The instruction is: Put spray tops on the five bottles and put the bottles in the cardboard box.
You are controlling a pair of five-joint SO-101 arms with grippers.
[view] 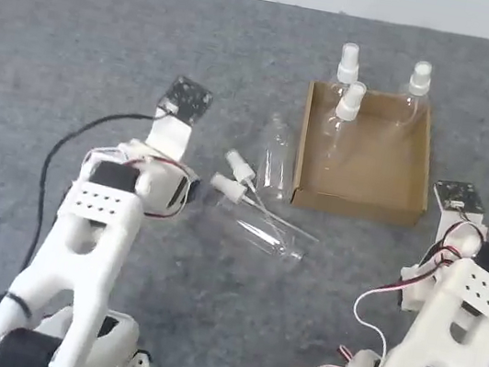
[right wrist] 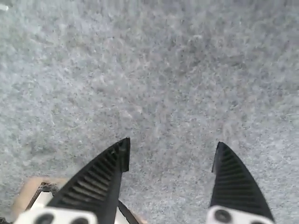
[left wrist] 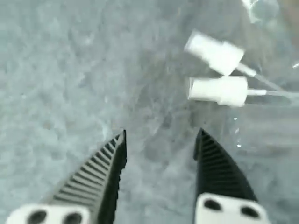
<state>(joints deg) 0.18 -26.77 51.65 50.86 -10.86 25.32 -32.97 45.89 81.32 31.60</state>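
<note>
Three capped bottles (view: 348, 107) stood at the cardboard box (view: 362, 205). Two bare bottles (view: 277, 156) and two loose spray tops (view: 234, 177) lay beside it on the surface (view: 80, 46). Left tool (left wrist: 161, 140) was wide near the tops, right tool (right wrist: 173, 149) wide. Likely next: grab a top.

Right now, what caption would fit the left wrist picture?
Open left gripper hangs over grey carpet, two loose spray tops lying just ahead.
</note>
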